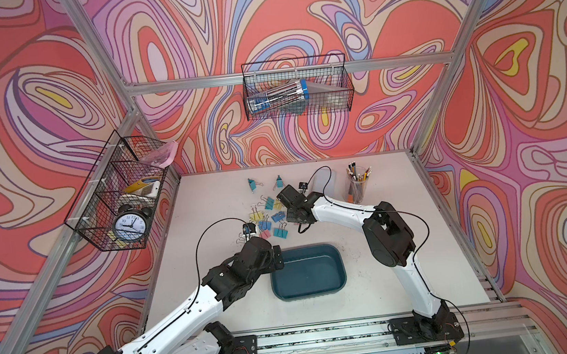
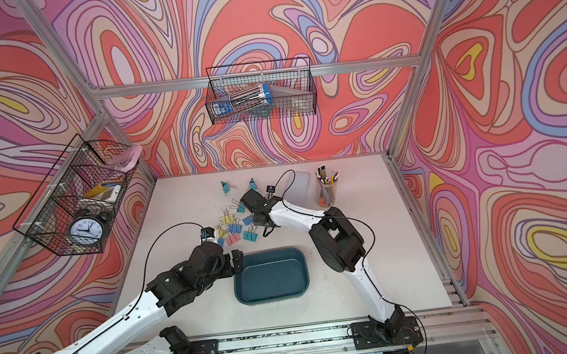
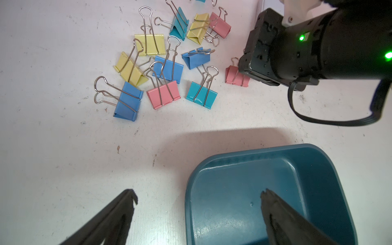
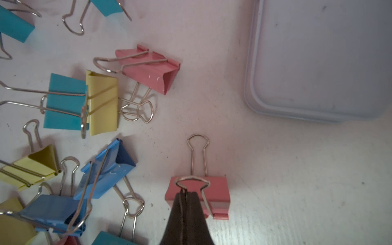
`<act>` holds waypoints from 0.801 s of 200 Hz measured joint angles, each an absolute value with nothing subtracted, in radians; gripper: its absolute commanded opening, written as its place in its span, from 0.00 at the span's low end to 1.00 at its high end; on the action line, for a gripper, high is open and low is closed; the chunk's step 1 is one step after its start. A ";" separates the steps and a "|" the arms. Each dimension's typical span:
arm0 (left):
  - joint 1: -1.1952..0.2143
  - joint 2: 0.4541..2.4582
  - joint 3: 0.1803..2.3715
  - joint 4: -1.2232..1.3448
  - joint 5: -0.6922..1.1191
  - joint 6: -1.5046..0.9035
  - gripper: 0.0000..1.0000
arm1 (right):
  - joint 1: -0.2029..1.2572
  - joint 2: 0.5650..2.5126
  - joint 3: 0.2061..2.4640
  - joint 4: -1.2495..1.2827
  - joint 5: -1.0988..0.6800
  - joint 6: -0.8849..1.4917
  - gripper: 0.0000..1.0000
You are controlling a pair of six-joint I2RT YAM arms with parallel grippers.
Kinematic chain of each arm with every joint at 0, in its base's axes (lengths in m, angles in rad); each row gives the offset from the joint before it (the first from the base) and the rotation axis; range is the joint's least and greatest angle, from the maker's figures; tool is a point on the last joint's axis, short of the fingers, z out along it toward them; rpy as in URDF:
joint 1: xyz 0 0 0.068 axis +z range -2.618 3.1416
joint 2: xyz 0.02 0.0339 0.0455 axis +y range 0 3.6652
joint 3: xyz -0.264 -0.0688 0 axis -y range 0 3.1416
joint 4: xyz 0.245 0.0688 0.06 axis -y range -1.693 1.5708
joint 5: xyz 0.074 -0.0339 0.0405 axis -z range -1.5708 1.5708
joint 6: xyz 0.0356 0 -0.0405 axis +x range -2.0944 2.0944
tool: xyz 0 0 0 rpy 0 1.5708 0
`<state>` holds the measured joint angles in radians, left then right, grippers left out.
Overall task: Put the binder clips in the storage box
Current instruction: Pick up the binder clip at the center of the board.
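right gripper [image 4: 184, 194] pinched together on the pink binder clip [image 4: 218, 191] (by its folded-back wire handle), beyond the storage box [image 3: 233, 180]; left gripper [image 3: 198, 192] gapes, well above that box's rim.

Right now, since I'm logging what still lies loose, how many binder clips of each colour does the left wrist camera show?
Yellow clips: 3
Blue clips: 3
Pink clips: 3
Teal clips: 2
Total: 11, not counting a teal one cut off at the frame edge.
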<state>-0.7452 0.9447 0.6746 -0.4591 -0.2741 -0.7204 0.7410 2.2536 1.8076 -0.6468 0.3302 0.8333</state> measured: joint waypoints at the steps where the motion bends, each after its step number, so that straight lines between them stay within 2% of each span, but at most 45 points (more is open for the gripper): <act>1: -0.745 0.945 0.675 -0.458 -0.273 -0.720 0.99 | 0.741 2.254 1.808 -0.647 0.331 0.832 0.00; 45: -0.743 0.957 0.675 -0.440 -0.254 -0.707 0.99 | 0.741 2.224 1.798 -0.644 0.327 0.767 0.01; 49: -0.742 0.958 0.675 -0.439 -0.252 -0.707 0.99 | 0.741 2.214 1.794 -0.640 0.324 0.757 0.04; 52: -0.741 0.958 0.675 -0.439 -0.250 -0.706 0.99 | 0.741 2.204 1.787 -0.635 0.320 0.749 0.11; 56: -0.739 0.960 0.675 -0.438 -0.247 -0.706 0.99 | 0.741 2.191 1.780 -0.629 0.316 0.739 0.20; 60: -0.739 0.960 0.675 -0.438 -0.245 -0.706 0.99 | 0.741 2.178 1.773 -0.623 0.310 0.729 0.37; 65: -0.738 0.960 0.675 -0.437 -0.244 -0.706 0.99 | 0.741 2.159 1.760 -0.611 0.297 0.710 0.46; 77: -0.737 0.960 0.675 -0.436 -0.237 -0.706 0.99 | 0.739 2.112 1.737 -0.587 0.265 0.653 0.56; 99: -0.736 0.960 0.675 -0.435 -0.228 -0.706 0.99 | 0.717 2.060 1.728 -0.553 0.169 0.530 0.59; 134: -0.733 0.960 0.675 -0.420 -0.198 -0.702 0.99 | 0.585 2.072 1.735 -0.528 -0.074 0.327 0.55; 160: -0.733 0.960 0.675 -0.403 -0.166 -0.696 0.99 | 0.501 2.162 1.810 -0.565 -0.170 0.171 0.64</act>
